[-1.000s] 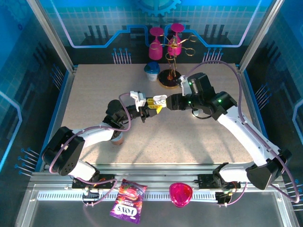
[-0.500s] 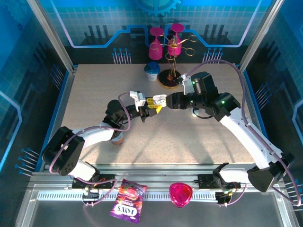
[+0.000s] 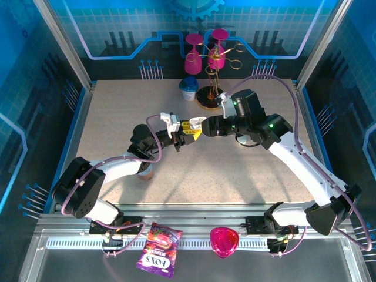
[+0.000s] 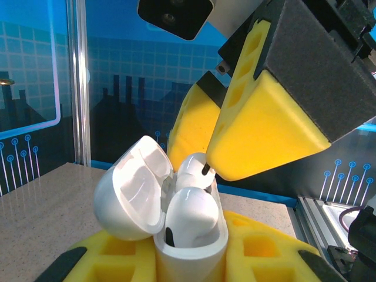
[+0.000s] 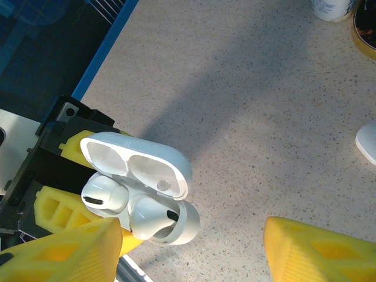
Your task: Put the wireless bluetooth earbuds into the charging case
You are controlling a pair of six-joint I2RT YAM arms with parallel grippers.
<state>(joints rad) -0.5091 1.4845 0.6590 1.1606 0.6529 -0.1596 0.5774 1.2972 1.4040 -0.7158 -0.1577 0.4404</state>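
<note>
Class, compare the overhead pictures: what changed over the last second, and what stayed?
The right arm's wrist swayed slightly right, then back left, its open right pincer above the charging case. The left pincer stayed clamped on the case, lid open, two earbuds in it.

Left end effector (image 3: 185,131) clamped — right end effector (image 3: 200,124) (fingers apart) close opposite, both arms raised.

earbuds (image 5: 154,218): white, black vents
case (image 5: 138,157): plain white
fingers (image 4: 264,138): yellow foam, black backing
surface (image 5: 264,117): beige, dark speckles
backdrop (image 4: 35,88): blue grid
</note>
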